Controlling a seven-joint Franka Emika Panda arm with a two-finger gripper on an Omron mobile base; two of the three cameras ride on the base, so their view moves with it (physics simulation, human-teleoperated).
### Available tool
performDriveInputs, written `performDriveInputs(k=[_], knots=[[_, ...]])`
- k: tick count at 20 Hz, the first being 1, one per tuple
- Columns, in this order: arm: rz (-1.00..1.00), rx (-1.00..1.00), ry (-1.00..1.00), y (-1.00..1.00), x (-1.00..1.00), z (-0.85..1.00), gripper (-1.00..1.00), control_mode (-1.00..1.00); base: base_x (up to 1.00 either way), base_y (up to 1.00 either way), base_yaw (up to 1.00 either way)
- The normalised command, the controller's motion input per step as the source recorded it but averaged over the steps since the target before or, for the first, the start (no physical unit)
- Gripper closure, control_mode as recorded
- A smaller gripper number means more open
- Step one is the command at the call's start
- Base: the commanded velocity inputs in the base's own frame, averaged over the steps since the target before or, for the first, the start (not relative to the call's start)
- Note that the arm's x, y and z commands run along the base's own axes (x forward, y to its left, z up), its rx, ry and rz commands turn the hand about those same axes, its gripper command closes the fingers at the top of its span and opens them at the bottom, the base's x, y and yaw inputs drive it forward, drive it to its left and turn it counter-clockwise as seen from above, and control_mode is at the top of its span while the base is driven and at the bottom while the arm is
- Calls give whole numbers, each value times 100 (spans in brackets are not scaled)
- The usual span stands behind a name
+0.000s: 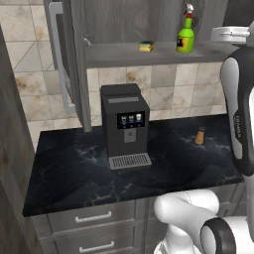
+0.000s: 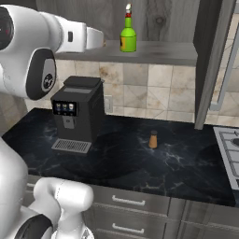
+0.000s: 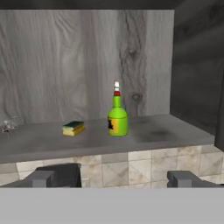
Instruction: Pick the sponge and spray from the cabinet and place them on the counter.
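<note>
Hand view: gripper [image 3: 118, 179] spread wide, empty, facing open cabinet [image 3: 57, 61]. Sponge [image 3: 73, 128] just beside spray [image 3: 117, 116] on cabinet floor. Sponge likely light, soft: pinch across sides. Spray rigid, tippy: grasp body.

White arm [image 2: 51, 35] with rounded glossy links and dark grey joint bands; a round dark cap bears small pale markings, a link carries faint lettering, and two dark blocky fingertips [image 3: 43, 178] tip the gripper [image 3: 113, 178].
</note>
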Motion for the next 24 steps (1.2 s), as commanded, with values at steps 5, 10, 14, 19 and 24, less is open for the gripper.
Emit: performDriveInputs(k=[5, 10, 14, 19, 24], knots=[[0, -5, 0, 0, 27, 1, -100, -100, 0, 0, 0], [0, -3, 0, 0, 36, 0, -100, -100, 0, 0, 0], [0, -1, 1, -4, 36, 2, -100, -100, 0, 0, 0], [0, 0, 5, -8, 33, 6, -100, -100, 0, 0, 0], [0, 0, 4, -5, 38, 1, -100, -100, 0, 0, 0]])
